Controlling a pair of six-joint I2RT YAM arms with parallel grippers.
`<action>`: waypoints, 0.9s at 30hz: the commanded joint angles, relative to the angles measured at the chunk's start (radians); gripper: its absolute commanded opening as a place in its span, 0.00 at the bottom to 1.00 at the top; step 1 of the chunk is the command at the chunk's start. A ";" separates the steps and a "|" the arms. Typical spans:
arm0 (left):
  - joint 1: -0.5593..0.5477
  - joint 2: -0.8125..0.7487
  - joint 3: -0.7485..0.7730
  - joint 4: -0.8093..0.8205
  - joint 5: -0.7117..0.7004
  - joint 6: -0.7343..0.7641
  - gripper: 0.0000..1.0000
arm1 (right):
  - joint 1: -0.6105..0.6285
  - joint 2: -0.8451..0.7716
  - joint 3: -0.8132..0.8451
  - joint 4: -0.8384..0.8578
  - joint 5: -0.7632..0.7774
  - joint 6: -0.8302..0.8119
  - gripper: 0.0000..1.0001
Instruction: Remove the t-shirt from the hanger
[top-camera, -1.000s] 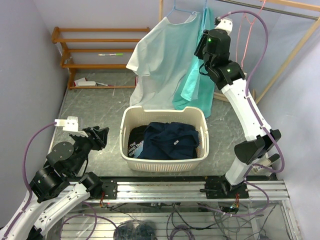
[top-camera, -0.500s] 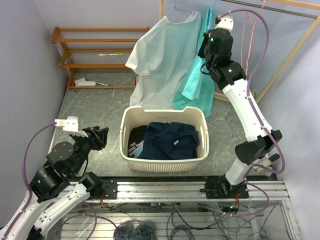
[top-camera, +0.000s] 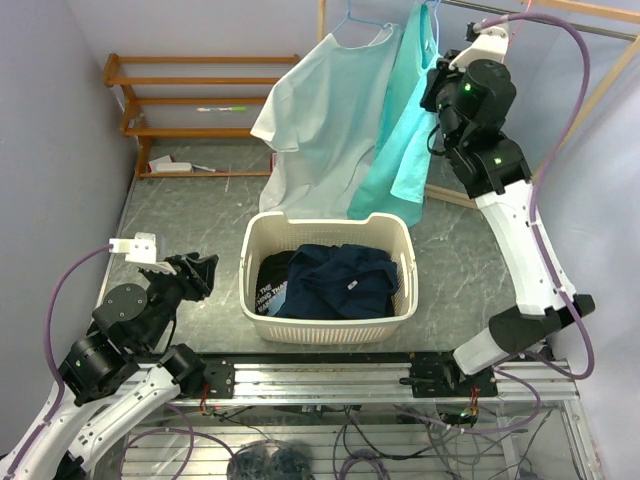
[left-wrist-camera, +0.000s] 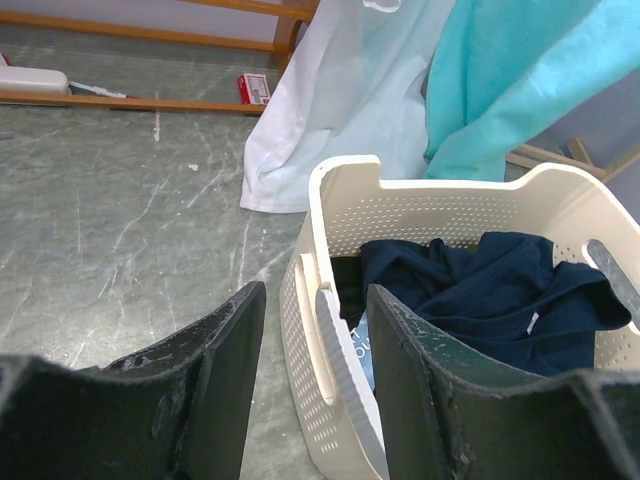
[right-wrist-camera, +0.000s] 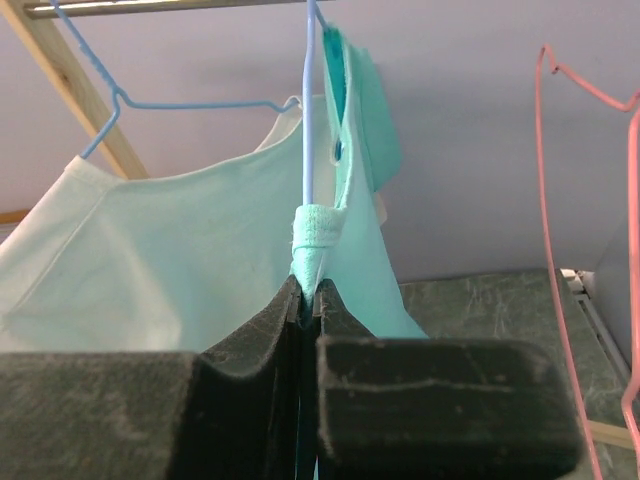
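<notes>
A teal t-shirt (top-camera: 405, 120) hangs on a light blue hanger (right-wrist-camera: 309, 110) from the rail at the top. My right gripper (top-camera: 437, 95) is shut on the teal shirt's collar (right-wrist-camera: 316, 240) and holds it pulled to the right, with the hanger wire rising just above the fingers. A pale mint t-shirt (top-camera: 325, 115) hangs on another blue hanger (right-wrist-camera: 150, 105) to its left. My left gripper (top-camera: 195, 272) is open and empty low at the left, beside the basket's left wall (left-wrist-camera: 325, 340).
A cream laundry basket (top-camera: 328, 275) with dark navy clothes stands under the shirts. A wooden shelf rack (top-camera: 190, 100) is at the back left. An empty pink hanger (right-wrist-camera: 590, 230) hangs right of the teal shirt. A wooden rack leg (top-camera: 570, 120) slants at right.
My right gripper has moved right and up with the teal shirt's collar, dragging the shirt to the right. The left arm has not moved.
</notes>
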 joint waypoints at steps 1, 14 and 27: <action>-0.006 -0.012 0.004 0.014 0.020 0.012 0.56 | -0.007 -0.088 -0.024 0.019 -0.056 0.027 0.00; -0.006 0.010 0.005 0.019 0.040 0.020 0.56 | -0.008 -0.304 -0.168 -0.197 -0.353 0.106 0.00; -0.005 0.009 0.003 0.020 0.035 0.018 0.56 | -0.007 -0.460 -0.168 0.049 -0.642 0.160 0.00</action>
